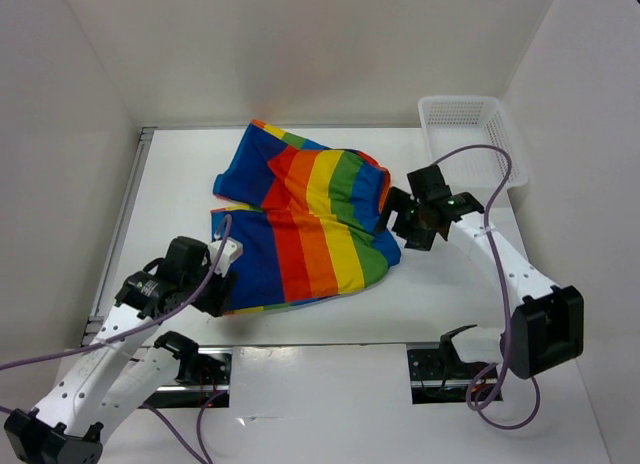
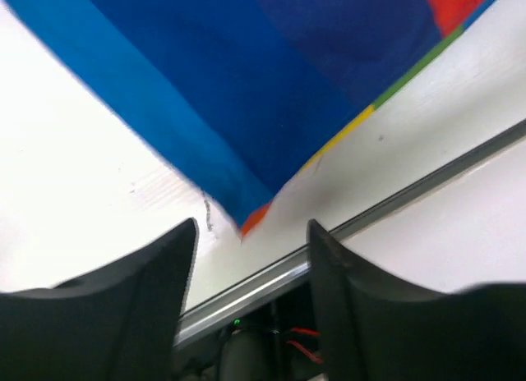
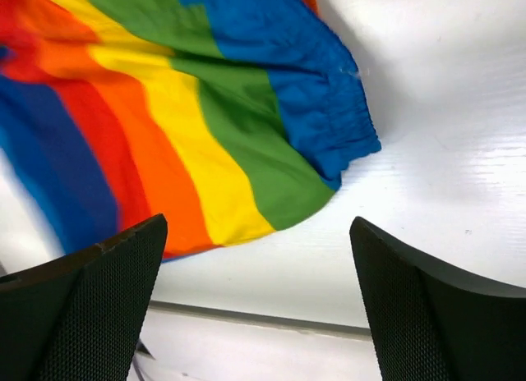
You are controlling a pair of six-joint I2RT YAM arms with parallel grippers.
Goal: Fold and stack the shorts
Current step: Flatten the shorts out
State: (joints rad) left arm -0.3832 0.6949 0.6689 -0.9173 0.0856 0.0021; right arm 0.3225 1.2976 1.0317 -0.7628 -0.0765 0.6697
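The shorts [image 1: 310, 224] lie spread in the middle of the worktop [image 1: 400, 294], rainbow stripes up, with the far part bunched and turned askew. The left fingers [image 2: 131, 307] hover at the near left corner of the cloth, parted to a moderate gap and gripping nothing. In the left wrist view the blue corner with its orange tip points right into the mouth between the two tips, flat on the worktop. The cloth touches neither finger. On the other side, the right fingers [image 3: 90, 307] are spread wide and empty, hovering at the right edge of the shorts. The blue gathered edge and the green stripe lie just ahead of them, not between them. The white basket [image 1: 470, 134] stands in the far right corner, apart from the cloth.
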